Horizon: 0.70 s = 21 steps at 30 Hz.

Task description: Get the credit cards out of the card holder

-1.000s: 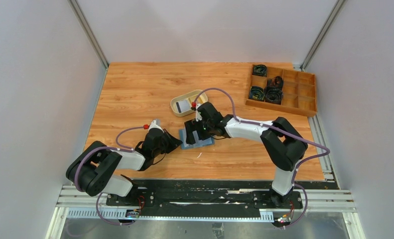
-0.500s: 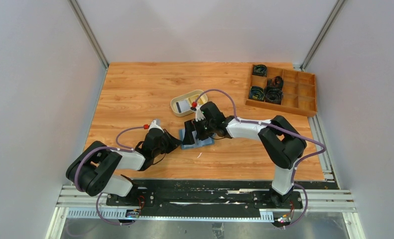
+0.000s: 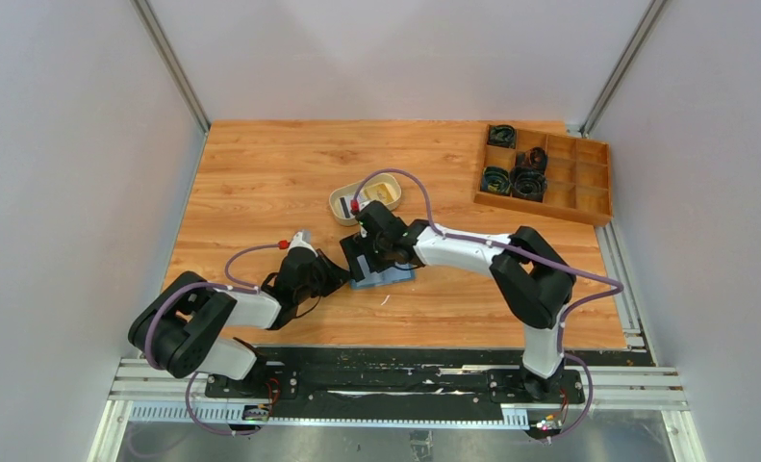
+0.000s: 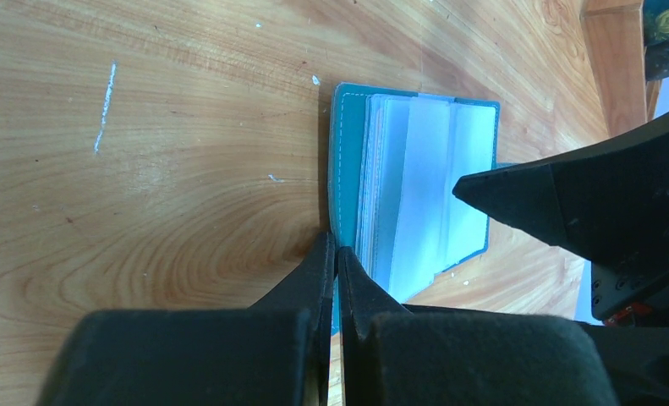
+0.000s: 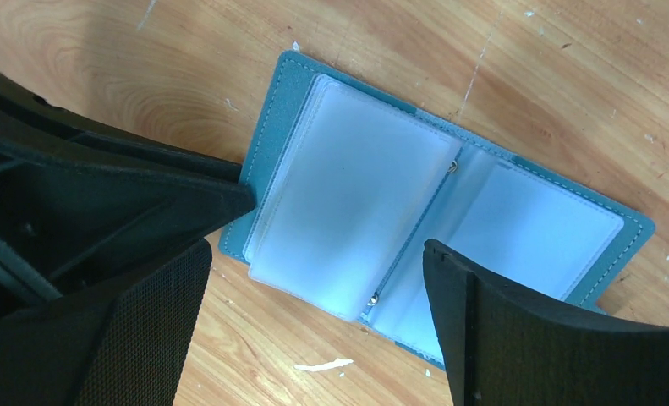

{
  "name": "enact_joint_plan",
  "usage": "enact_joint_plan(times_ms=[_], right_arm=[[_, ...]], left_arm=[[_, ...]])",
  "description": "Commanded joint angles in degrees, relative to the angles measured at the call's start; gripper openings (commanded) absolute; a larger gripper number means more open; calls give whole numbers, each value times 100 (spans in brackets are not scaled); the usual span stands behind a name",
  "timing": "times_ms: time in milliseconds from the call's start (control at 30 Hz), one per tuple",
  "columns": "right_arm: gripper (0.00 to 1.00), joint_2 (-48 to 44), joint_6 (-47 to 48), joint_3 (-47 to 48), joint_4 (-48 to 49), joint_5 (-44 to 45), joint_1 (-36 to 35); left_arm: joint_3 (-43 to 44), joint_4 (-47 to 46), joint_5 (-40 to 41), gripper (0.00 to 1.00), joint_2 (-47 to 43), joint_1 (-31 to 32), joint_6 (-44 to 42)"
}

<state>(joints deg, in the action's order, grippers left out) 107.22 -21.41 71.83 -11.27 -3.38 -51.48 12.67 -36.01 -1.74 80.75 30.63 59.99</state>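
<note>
The card holder (image 3: pixel 384 275), a blue wallet, lies open on the table, its pale sleeves (image 5: pixel 356 194) spread flat. No card shows in the sleeves. My left gripper (image 4: pixel 337 254) is shut on the edge of the wallet's cover (image 4: pixel 346 161) and pins it at the wallet's left side (image 3: pixel 342 272). My right gripper (image 5: pixel 314 296) is open and empty, hovering over the wallet with one finger on each side (image 3: pixel 365 252). A whitish card (image 3: pixel 350 204) and a yellow card (image 3: pixel 385 192) lie in the cream oval tray (image 3: pixel 341 214).
A wooden compartment box (image 3: pixel 588 197) with several dark coiled items stands at the back right. The cream tray sits just behind the wallet. Metal frame posts rise at the table's back corners, and grey walls close in both sides.
My right gripper has moved left across the wallet, toward the left gripper. The left arm and the wallet have stayed where they were.
</note>
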Motion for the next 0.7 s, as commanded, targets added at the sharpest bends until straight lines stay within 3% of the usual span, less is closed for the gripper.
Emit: enact_joint_plan(times_ms=[0, 133, 400, 667], right_arm=[[99, 255, 61, 300, -631, 696, -200], [96, 385, 37, 513, -889, 916, -263], [74, 485, -17, 573, -1030, 1051, -271], [80, 580, -34, 722, -1079, 982, -268]], left_arm=[[-99, 651, 15, 0, 150, 57, -206], [-104, 654, 16, 0, 183, 57, -207], [-114, 642, 24, 0, 203, 57, -235], [-133, 639, 25, 0, 211, 57, -238]])
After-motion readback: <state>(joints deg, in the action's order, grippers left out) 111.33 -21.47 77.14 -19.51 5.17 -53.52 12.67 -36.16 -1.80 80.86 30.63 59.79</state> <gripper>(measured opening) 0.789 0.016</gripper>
